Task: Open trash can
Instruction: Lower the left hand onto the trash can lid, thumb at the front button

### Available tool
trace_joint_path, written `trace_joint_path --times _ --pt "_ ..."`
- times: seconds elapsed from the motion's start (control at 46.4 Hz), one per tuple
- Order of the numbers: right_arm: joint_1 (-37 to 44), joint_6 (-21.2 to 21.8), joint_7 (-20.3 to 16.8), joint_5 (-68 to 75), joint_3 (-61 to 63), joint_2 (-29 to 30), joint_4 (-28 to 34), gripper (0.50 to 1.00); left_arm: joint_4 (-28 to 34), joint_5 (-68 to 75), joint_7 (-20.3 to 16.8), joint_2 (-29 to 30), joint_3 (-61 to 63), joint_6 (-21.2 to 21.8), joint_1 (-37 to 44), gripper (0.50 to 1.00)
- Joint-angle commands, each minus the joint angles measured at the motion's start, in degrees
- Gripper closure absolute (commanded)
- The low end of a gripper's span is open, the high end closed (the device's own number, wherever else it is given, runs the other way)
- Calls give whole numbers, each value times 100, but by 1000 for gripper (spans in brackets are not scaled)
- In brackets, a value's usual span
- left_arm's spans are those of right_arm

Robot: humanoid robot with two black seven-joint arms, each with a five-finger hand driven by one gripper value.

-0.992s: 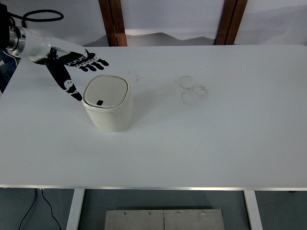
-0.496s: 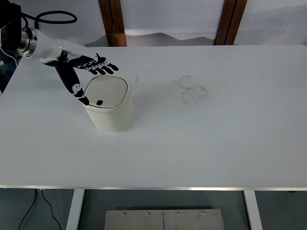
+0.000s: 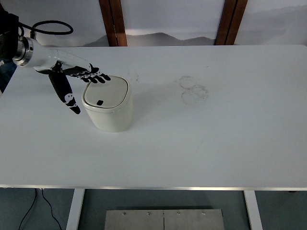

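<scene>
A small cream trash can (image 3: 109,106) stands on the white table (image 3: 201,139), left of centre. Its lid is down, with a dark button near the front edge. My left hand (image 3: 79,86) hovers just left of the can, fingers spread and holding nothing. The black fingers (image 3: 94,76) reach toward the lid's back left corner, and the thumb points down beside the can's left wall. My right arm is out of view.
Faint ring stains (image 3: 193,89) mark the table right of the can. Two brown wooden posts (image 3: 113,22) stand behind the table's far edge. A black cable (image 3: 48,26) loops off my left forearm at the top left.
My left hand first advanced right over the lid's left edge, then drew back left and a little down; it now sits beside the can. The lid stays down.
</scene>
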Motion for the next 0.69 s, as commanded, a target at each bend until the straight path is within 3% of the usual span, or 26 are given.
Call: trace_joint_path --times 0.0,0.669 --pt "0 0 1 0 0 0 -6 505 8 77 0 -39 0 0 20 500" --pt "0 0 1 0 0 0 -6 505 -9 262 9 -233 8 0 354 500"
